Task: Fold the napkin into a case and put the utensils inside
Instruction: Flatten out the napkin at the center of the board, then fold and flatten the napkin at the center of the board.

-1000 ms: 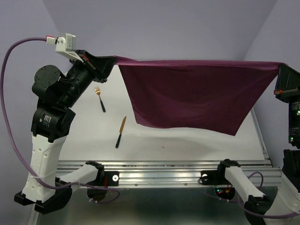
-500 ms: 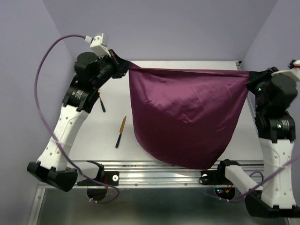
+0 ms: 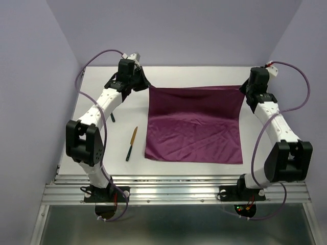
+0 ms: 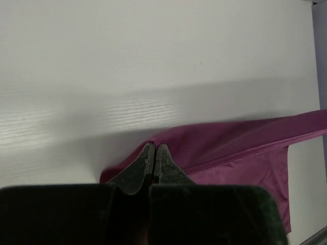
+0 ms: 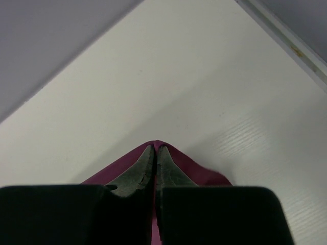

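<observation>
The plum-purple napkin [image 3: 194, 125] hangs from both grippers with only its near part on the white table, not folded into a case. My left gripper [image 3: 147, 86] is shut on its far left corner, and in the left wrist view the fingertips [image 4: 155, 148] pinch the cloth [image 4: 240, 140] well above the tabletop. My right gripper [image 3: 243, 90] is shut on the far right corner, the cloth [image 5: 204, 176] peaking between its tips [image 5: 155, 149]. The knife [image 3: 132, 143] lies left of the napkin. Only the fork's black handle [image 3: 112, 118] shows; the left arm hides its head.
The white table [image 3: 194, 76] ends at a metal rail [image 3: 173, 185] along the near edge. Purple walls close in the back and both sides. Both arms reach far out over the table, with purple cables [image 3: 99, 55] looping above them.
The napkin hung in the air between the two grippers before. Both arms have carried it toward the back and down, and only its near part now lies on the table.
</observation>
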`<control>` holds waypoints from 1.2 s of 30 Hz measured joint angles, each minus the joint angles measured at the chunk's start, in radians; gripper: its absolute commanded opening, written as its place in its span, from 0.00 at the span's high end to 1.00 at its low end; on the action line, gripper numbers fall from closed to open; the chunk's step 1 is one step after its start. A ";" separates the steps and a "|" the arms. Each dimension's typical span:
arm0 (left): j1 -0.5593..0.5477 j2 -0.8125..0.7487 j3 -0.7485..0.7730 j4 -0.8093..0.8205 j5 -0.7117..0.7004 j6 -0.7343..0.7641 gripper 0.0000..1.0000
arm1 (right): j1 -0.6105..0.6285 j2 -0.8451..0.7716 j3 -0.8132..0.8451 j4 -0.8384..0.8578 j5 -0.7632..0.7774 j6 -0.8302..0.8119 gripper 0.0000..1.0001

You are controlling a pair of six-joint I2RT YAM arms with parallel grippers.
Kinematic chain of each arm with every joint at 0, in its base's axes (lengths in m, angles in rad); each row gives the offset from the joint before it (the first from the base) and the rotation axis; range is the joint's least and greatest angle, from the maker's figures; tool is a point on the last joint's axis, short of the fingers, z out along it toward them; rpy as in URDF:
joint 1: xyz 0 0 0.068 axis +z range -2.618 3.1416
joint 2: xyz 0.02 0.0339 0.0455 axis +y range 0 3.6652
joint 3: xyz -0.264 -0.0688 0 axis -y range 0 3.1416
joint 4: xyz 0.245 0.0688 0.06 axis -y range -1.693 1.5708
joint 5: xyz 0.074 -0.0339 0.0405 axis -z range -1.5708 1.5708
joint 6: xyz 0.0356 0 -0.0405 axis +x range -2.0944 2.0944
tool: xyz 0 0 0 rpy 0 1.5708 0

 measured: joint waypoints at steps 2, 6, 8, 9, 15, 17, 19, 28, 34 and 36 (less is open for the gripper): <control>0.006 0.051 0.019 0.003 0.003 0.000 1.00 | 0.000 0.072 0.006 0.048 -0.006 0.002 0.99; 0.024 0.181 0.099 0.018 0.013 -0.001 1.00 | 0.000 0.226 0.061 0.090 -0.020 0.006 0.99; 0.033 0.224 0.131 0.023 0.022 -0.001 1.00 | 0.000 0.286 0.098 0.107 -0.029 0.005 0.99; 0.037 0.249 0.148 0.025 0.025 -0.001 1.00 | 0.000 0.312 0.116 0.114 -0.034 0.005 0.99; 0.048 0.333 0.235 0.030 0.039 -0.004 1.00 | -0.001 0.410 0.206 0.141 -0.073 0.002 0.99; 0.049 0.344 0.250 0.031 0.044 -0.005 1.00 | -0.002 0.416 0.209 0.150 -0.094 0.002 0.99; 0.051 0.344 0.250 0.029 0.051 -0.005 1.00 | -0.002 0.415 0.209 0.150 -0.116 0.002 0.99; 0.049 0.225 0.067 0.001 0.077 -0.014 1.00 | -0.002 0.213 -0.012 0.071 -0.173 0.016 0.99; 0.042 0.064 -0.109 -0.004 0.087 -0.020 1.00 | -0.002 -0.009 -0.208 -0.020 -0.196 0.029 0.99; 0.034 0.005 -0.171 -0.004 0.091 -0.023 1.00 | -0.002 -0.069 -0.262 -0.051 -0.196 0.028 0.99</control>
